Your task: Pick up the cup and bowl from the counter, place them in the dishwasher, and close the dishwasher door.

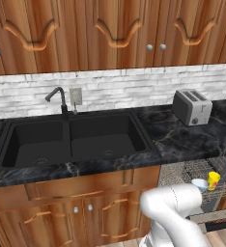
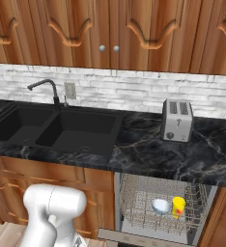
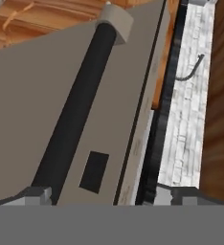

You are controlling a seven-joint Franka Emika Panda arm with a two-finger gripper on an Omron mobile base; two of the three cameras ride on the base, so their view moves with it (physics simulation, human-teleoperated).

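right base view: yellow cup [image 2: 178,205] beside pale bowl [image 2: 160,206].

Cup [image 2: 178,204] beside bowl [image 2: 160,206] in dishwasher [image 2: 158,202]

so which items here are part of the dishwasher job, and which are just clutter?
Job:
cup
bowl
dishwasher
dishwasher door
counter

Just around:
toaster
sink
faucet
wall outlet

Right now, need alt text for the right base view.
An open dishwasher under a black counter holds a pale bowl and a yellow cup side by side in its wire rack. Above sit a toaster, a black sink and a faucet.
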